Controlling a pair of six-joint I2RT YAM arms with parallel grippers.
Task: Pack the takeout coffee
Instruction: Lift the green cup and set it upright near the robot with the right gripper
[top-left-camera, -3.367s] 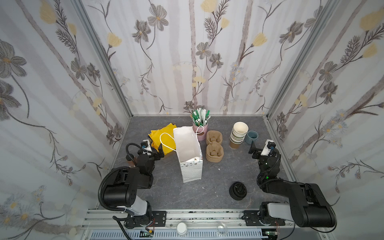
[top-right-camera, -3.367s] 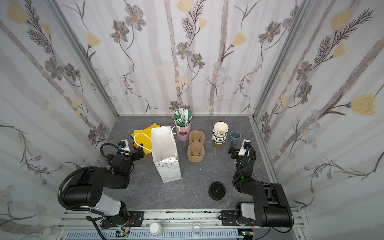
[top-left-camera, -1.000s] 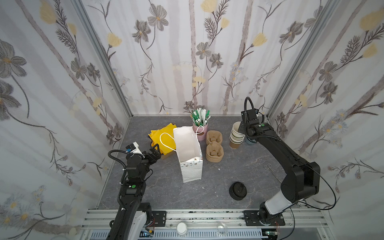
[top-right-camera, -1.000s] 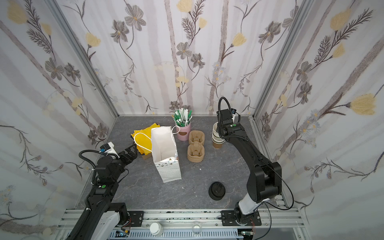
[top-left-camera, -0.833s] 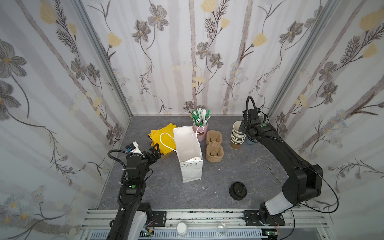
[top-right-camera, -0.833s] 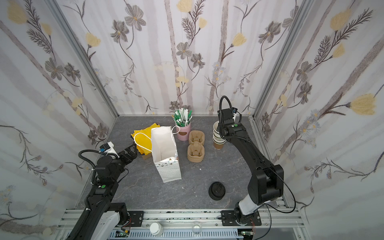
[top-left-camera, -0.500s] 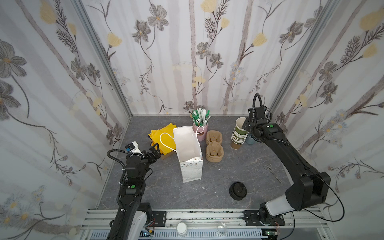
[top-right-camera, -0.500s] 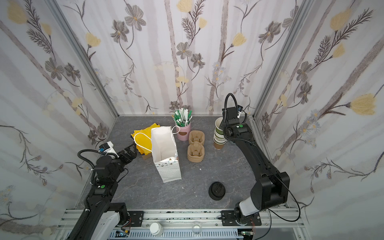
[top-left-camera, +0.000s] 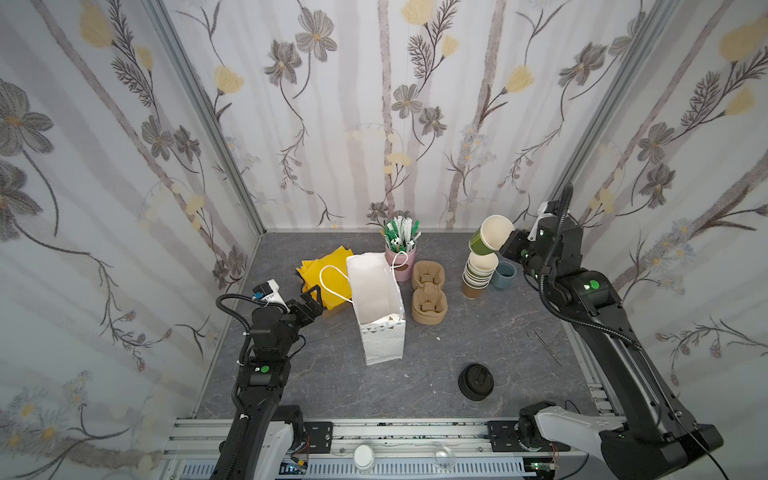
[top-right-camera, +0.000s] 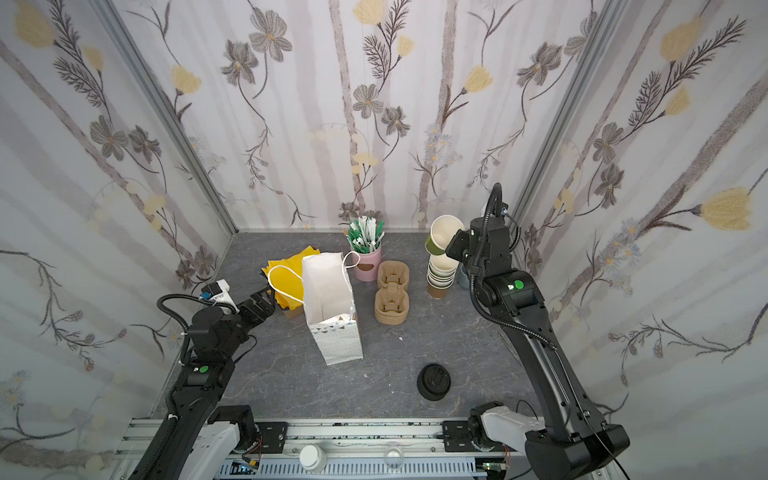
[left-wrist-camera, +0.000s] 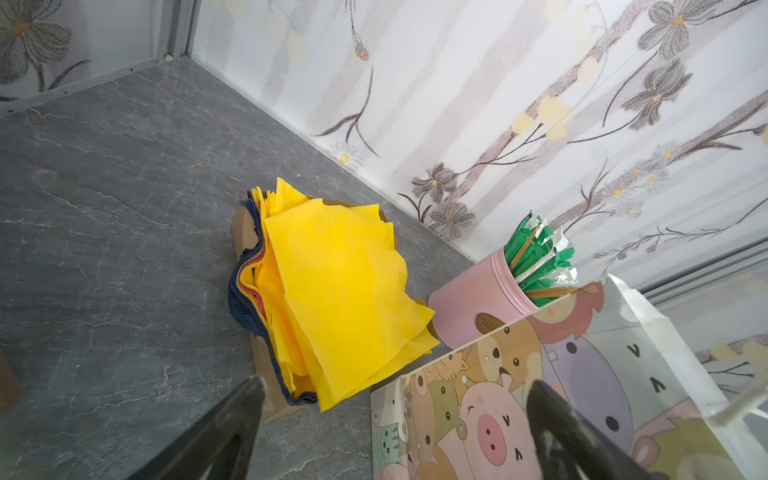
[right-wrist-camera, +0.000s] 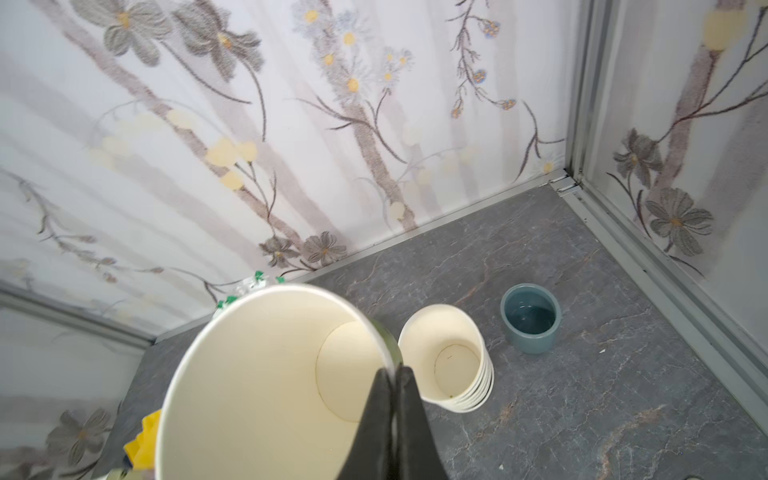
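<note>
- Paper bag (left-wrist-camera: 540, 395): white, with cartoon animals in pink, brown and purple.
- Napkins (left-wrist-camera: 332, 291) beside the bag: bright yellow, maybe dark blue underneath.
- Tub (left-wrist-camera: 473, 307) behind the bag: pink, holding green-and-white packets (left-wrist-camera: 540, 253).
- Tilted cup (top-left-camera: 481, 246) right of the bag: green outside, cream inside.

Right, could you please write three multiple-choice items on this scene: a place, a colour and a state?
1. Where do the black lids lie?
A. On the table near its front edge
B. Inside the white bag
C. On top of the cup stack
2. What colour is the outside of the paper cup held in the air?
A. Red
B. Green
C. Blue
3. How do the right gripper's jaws stand?
A. Wide open
B. Shut on a black lid
C. Shut on the paper cup's rim
Answers: 1 A, they sit on bare table, apart from bag and stack; 2 B, its wall is green in both top views; 3 C, the right wrist view shows them pinching the rim.
</note>
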